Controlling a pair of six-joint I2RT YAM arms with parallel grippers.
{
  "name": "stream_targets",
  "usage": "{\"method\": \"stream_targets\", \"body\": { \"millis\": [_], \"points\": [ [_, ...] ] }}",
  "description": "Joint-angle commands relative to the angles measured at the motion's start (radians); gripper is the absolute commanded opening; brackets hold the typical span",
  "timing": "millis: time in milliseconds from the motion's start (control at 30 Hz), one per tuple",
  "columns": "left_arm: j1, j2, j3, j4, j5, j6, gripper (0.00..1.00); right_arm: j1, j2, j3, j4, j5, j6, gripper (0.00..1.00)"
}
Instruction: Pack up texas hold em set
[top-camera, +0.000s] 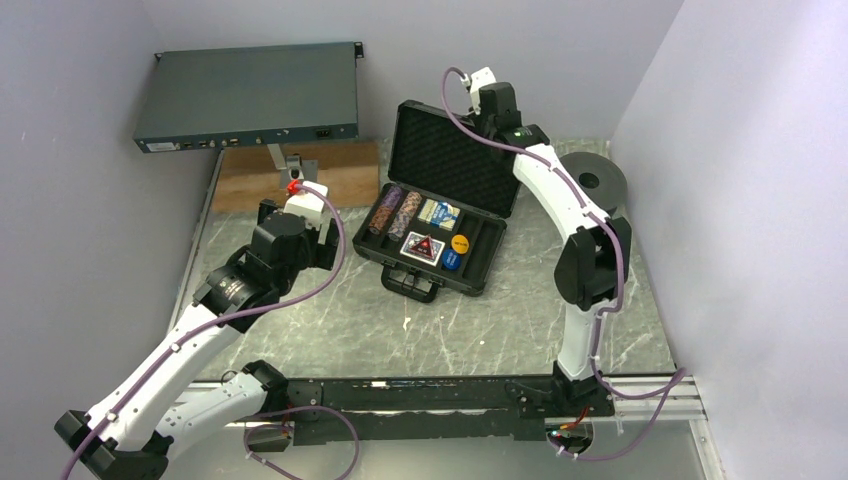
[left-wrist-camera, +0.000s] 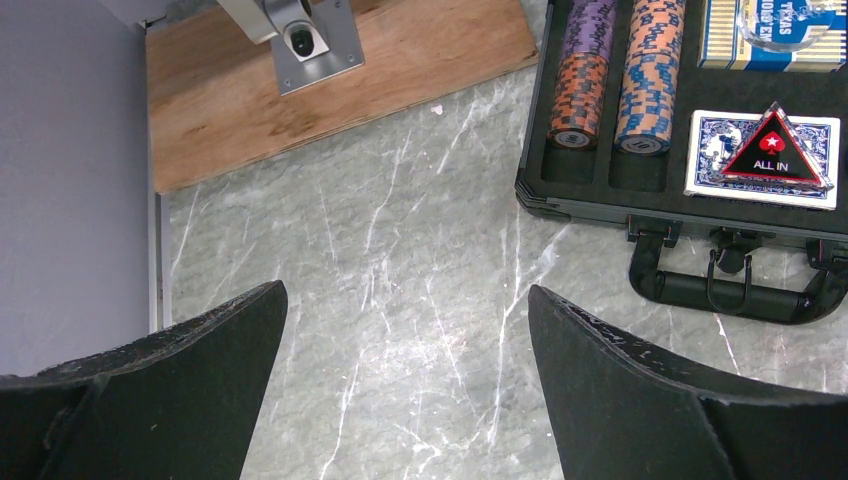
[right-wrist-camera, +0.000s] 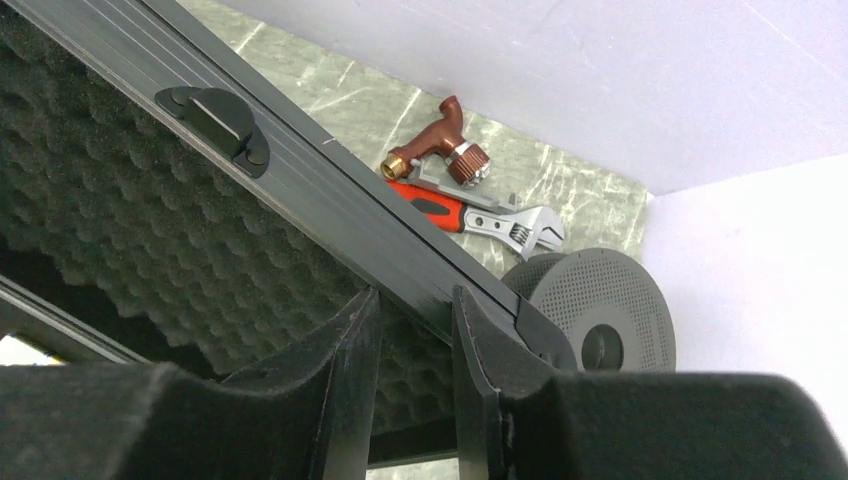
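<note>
Broadly, grey marbled tabletop (top-camera: 400, 330) under everything. At the far left corner, flat grey rack unit (top-camera: 250, 100), raised on a stand over a wooden board (top-camera: 340, 170). Toward the middle of the far edge, black briefcase (top-camera: 485, 247) lying open, handle (top-camera: 412, 285) facing the near edge, lid (top-camera: 450, 160) raised with egg-crate foam showing. Near the far right corner, just beside the lid, dark round spool (top-camera: 598, 180).

Right pincer (right-wrist-camera: 415, 300) narrow, pinching the lid's upper rim between its fingers. Left pincer (left-wrist-camera: 405, 300) spread wide, holding nothing, above bare tabletop between the left edge and the briefcase.

In the left slots of the base, two patterned chip rolls (top-camera: 393, 212) side by side. To their right, blue card decks (top-camera: 438, 213), with one more deck nearer the handle and the red-triangle button (top-camera: 423, 247) resting on it, marked ALL IN. Further right in the base, orange button (top-camera: 460, 241) and blue button (top-camera: 453, 259), just beside each other.

Behind the lid, by the far edge, red-handled wrench (right-wrist-camera: 480, 215) just beside a copper-coloured tap (right-wrist-camera: 440, 150).
</note>
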Motion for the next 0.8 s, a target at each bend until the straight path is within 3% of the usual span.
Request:
{"method": "stream_targets", "body": {
  "millis": [0,333,767],
  "points": [
    [0.003,-0.011,0.003,0.028,-0.011,0.013,0.97,0.06,-0.079,-0.04,-0.028,-0.012,0.108,0.26],
    [0.003,-0.02,0.002,0.029,-0.01,0.012,0.97,0.158,-0.187,-0.169,-0.054,0.071,0.163,0.27],
    [0.003,-0.032,0.004,0.03,-0.007,0.012,0.97,0.196,-0.286,-0.335,-0.071,-0.04,0.323,0.27]
  ]
}}
